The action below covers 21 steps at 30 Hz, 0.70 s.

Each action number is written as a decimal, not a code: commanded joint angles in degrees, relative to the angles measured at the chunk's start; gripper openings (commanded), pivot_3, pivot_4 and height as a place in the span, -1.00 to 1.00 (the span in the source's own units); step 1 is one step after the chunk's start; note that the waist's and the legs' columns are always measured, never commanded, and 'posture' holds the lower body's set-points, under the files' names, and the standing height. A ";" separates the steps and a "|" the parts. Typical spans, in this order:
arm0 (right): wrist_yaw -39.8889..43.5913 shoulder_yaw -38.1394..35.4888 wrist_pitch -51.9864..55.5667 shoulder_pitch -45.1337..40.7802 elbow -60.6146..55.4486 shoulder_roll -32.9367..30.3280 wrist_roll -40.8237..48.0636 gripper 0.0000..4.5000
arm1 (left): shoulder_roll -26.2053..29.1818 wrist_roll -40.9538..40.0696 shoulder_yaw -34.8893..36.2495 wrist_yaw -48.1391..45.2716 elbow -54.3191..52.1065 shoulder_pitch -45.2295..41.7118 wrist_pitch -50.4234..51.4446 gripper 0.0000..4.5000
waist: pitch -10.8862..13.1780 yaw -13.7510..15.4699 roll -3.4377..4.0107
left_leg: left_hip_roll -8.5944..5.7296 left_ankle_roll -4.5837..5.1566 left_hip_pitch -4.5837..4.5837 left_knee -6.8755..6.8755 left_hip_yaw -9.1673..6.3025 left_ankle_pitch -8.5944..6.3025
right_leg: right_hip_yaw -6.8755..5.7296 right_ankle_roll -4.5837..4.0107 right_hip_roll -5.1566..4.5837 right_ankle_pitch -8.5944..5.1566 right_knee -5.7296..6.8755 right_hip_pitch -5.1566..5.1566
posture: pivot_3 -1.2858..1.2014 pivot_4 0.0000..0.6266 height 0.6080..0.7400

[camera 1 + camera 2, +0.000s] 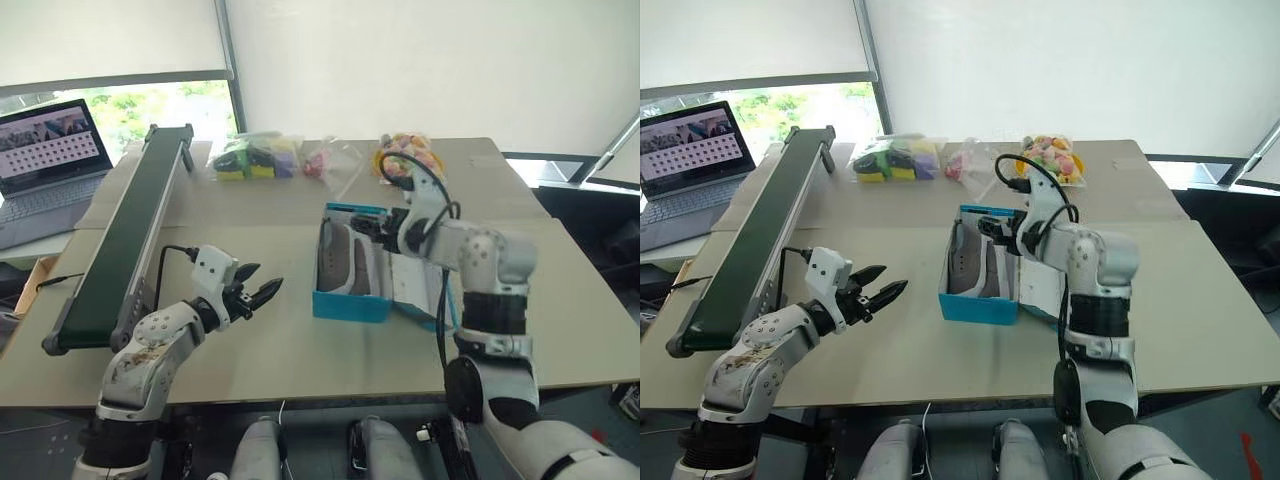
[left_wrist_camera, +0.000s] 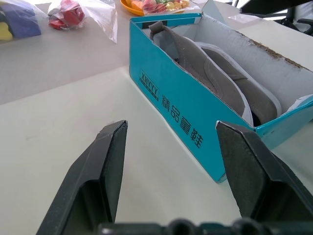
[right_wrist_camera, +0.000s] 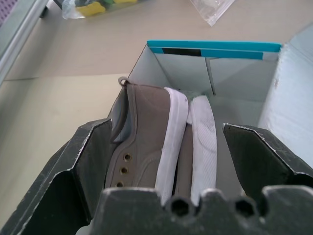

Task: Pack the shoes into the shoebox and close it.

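The turquoise shoebox [image 1: 349, 305] stands open in the middle of the table, its hinged lid [image 3: 293, 98] folded out to the right. Both grey shoes [image 3: 146, 122] lie on their sides inside it, pale soles [image 2: 254, 105] next to each other. My right gripper [image 1: 372, 226] hovers just above the shoes at the box's right side, open with nothing between its fingers [image 3: 93, 161]. To the left of the box, my left gripper [image 1: 262, 290] hangs above the tabletop. It points at the box's long printed side [image 2: 181, 117], open and holding nothing.
A long dark conveyor [image 1: 130, 230] runs along the table's left side, with a laptop [image 1: 50, 160] beyond it. Clear bags of coloured items [image 1: 255, 157] and sweets [image 1: 405, 155] lie at the back. Bare tabletop [image 1: 240, 340] stretches in front of the box.
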 commanded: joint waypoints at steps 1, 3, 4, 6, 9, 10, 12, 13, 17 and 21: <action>3.28 -4.54 2.11 0.92 -10.92 -0.93 6.62 0.61 | 0.80 -0.07 0.80 -1.45 -0.38 -1.54 -1.57 0.36 | 0.06 0.11 0.07 | 0.00 0.00 -0.01 -0.01 0.00 0.00 | 0.00 0.00 0.00 0.00 -0.01 -0.02 | 0.03 -0.52 0.10; 7.83 -9.41 8.18 2.89 -16.62 -2.02 14.86 0.31 | 1.39 -0.05 0.80 -2.98 0.97 -2.17 -2.32 0.36 | 0.09 0.12 0.10 | 0.02 0.00 0.01 -0.03 0.01 0.00 | 0.01 0.00 0.02 0.00 -0.01 -0.04 | 0.03 -0.52 0.10; 10.10 -11.08 10.44 4.20 -19.20 -3.09 18.49 0.14 | 1.63 0.04 0.77 -3.61 1.65 -2.50 -2.61 0.36 | 0.10 0.21 0.11 | 0.02 0.00 -0.01 -0.04 -0.01 0.00 | -0.01 0.00 0.02 0.00 -0.02 -0.04 | 0.03 -0.52 0.10; 13.62 -13.89 14.81 6.52 -22.88 -5.11 24.92 -0.14 | 2.06 0.46 0.53 -4.74 2.92 -3.13 -3.08 0.36 | 0.11 0.42 0.12 | 0.02 -0.01 0.00 -0.07 -0.07 -0.01 | -0.04 -0.03 0.04 -0.02 -0.05 -0.03 | 0.03 -0.52 0.10; 17.30 -15.71 16.83 13.60 -26.53 -10.66 36.31 -0.57 | 2.40 0.70 0.03 -6.03 4.57 -4.38 -3.76 0.36 | 0.17 0.72 0.15 | 0.01 -0.03 0.00 -0.10 -0.10 -0.02 | -0.03 -0.03 0.01 -0.02 -0.19 0.01 | 0.03 -0.52 0.10; 18.84 -15.13 16.83 17.45 -28.38 -13.79 38.84 -0.73 | 2.44 0.82 -0.26 -6.46 5.15 -4.93 -3.96 0.36 | 0.21 0.81 0.15 | 0.00 -0.03 0.01 -0.10 -0.14 -0.02 | -0.06 -0.03 0.00 -0.02 -0.26 0.09 | 0.03 -0.52 0.10; 18.87 -14.03 16.83 24.41 -30.26 -17.51 41.09 -0.98 | 2.37 0.99 -0.87 -7.19 6.22 -6.13 -4.12 0.36 | 0.38 1.03 0.19 | -0.04 -0.08 0.03 -0.12 -0.23 -0.06 | -0.12 -0.03 -0.07 -0.03 -0.46 0.25 | 0.03 -0.52 0.10; 18.14 -13.69 16.83 26.29 -30.56 -18.32 41.54 -0.98 | 2.35 1.06 -1.00 -7.49 6.57 -6.47 -4.22 0.36 | 0.48 0.92 0.21 | -0.06 -0.09 0.05 -0.17 -0.29 -0.07 | -0.16 -0.03 -0.09 -0.03 -0.63 0.38 | 0.03 -0.52 0.10; 10.28 -2.79 16.38 34.20 -32.14 -22.99 30.89 -0.98 | 2.08 1.28 -1.78 -8.55 7.84 -8.24 -4.17 0.36 | 0.65 0.42 0.24 | -0.18 -0.05 0.31 -0.50 -0.54 -0.09 | -0.15 0.06 -0.26 0.02 -1.21 0.58 | 0.03 -0.52 0.10; 2.59 0.50 13.40 35.43 -27.42 -19.55 22.06 -0.98 | 1.88 1.60 -2.12 -9.14 8.66 -9.13 -4.07 0.36 | 0.81 0.24 0.19 | -0.24 -0.05 0.38 -0.65 -0.58 -0.09 | -0.21 0.08 -0.29 0.03 -1.30 0.61 | 0.03 -0.52 0.10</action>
